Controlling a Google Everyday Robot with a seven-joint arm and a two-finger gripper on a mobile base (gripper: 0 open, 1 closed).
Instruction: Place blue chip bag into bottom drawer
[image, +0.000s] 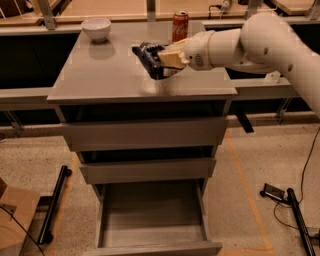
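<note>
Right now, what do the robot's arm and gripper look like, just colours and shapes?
The arm is a smooth, off-white shell of thick rounded segments, narrowing to a round wrist, with no cables showing on it. The gripper, above the cabinet top and closed on the blue chip bag, has short tan, wedge-shaped fingers.

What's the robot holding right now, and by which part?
The gripper, above the cabinet top, holds the blue chip bag by the end nearest the arm.
</note>
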